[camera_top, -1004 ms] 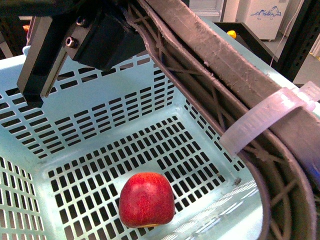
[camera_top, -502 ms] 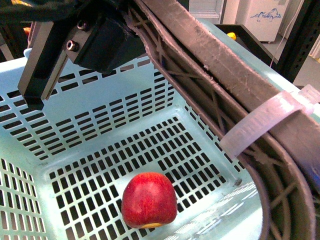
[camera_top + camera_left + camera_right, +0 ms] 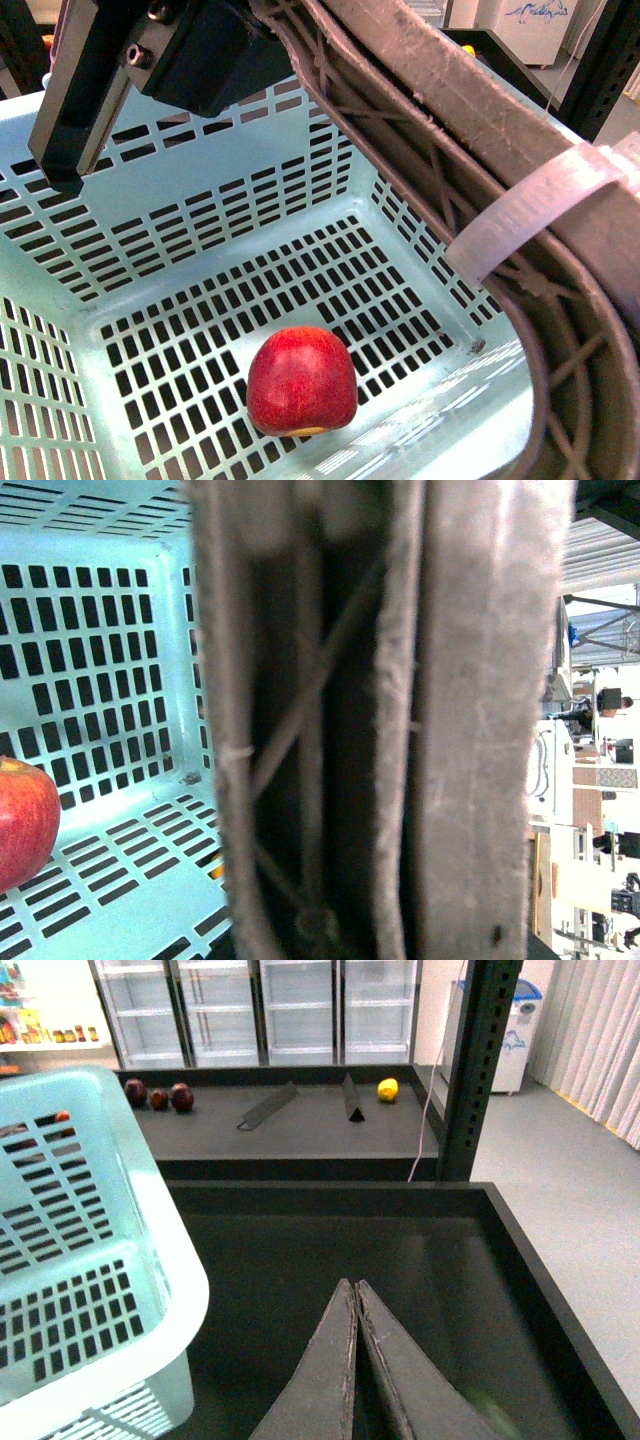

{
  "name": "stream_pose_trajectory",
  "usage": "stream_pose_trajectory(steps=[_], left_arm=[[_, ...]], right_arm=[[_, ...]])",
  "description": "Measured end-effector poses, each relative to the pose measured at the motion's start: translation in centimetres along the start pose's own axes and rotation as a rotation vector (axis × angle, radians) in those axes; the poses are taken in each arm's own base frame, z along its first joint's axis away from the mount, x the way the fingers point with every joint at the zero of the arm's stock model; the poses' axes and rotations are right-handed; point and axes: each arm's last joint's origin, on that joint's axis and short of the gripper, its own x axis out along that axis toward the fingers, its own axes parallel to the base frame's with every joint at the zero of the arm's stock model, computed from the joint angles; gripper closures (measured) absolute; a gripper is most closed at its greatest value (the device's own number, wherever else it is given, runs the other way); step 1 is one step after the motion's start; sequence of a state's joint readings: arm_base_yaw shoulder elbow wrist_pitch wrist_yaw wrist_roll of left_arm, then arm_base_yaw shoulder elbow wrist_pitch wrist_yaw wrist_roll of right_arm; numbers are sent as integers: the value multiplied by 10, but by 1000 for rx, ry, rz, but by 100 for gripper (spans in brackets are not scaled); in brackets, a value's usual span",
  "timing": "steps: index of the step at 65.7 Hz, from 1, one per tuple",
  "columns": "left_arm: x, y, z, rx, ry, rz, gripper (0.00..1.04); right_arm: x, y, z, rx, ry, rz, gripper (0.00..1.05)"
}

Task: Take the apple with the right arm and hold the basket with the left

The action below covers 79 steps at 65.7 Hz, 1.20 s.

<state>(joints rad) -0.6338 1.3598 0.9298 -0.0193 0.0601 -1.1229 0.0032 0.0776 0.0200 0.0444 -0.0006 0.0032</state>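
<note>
Apple (image 3: 301,381) on the basket (image 3: 180,200) floor — right tool (image 3: 355,1285) outside the basket wall, tips pinched together (nothing held)

Bright, even light; the handle (image 3: 480,720) blurs close-up.

A: Front view, lost anything?
B: Can't follow left gripper (image 3: 62,150) past top edge. Can make out just one finger, so can't tell grip on handle (image 3: 470,130). Loses handle at top & right edges, white tie (image 3: 530,210) at right edge too. Hides part of right wall of basket (image 3: 200,200) behind handle.
A: L wrist view?
B: Mostly blurred handle, v. close. Shows only a slice of apple (image 3: 22,820), rest beyond frame edge. Hides the fingers. Can't ID tiny background bits.
A: R wrist?
B: Cuts lower part of right gripper (image 3: 355,1295) fingers at frame edge. Can't ID dark fruits (image 3: 160,1095) or yellow one (image 3: 387,1089) on far tabletop (image 3: 300,1125), too small.
</note>
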Motion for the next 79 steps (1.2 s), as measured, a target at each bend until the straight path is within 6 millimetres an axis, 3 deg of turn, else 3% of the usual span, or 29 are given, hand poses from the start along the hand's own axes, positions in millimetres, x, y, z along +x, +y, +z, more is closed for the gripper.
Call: stream_pose_trajectory(steps=[26,34,46,59,73,79], left_arm=[[0,0,0,0,0,0,90],[0,0,0,-1,0,1,90],[0,0,0,-1,-1,1,90],[0,0,0,-1,0,0,90],[0,0,0,-1,-1,1,90],[1,-2,-1,-33,-228,84,90]], right_arm=[[-5,0,1,0,-28,-2,103],[-5,0,1,0,-28,-2,85],[-5,0,1,0,-28,-2,43],[-5,0,1,0,-28,-2,10],[-5,0,1,0,-28,-2,9],[-5,0,1,0,-29,0,9]])
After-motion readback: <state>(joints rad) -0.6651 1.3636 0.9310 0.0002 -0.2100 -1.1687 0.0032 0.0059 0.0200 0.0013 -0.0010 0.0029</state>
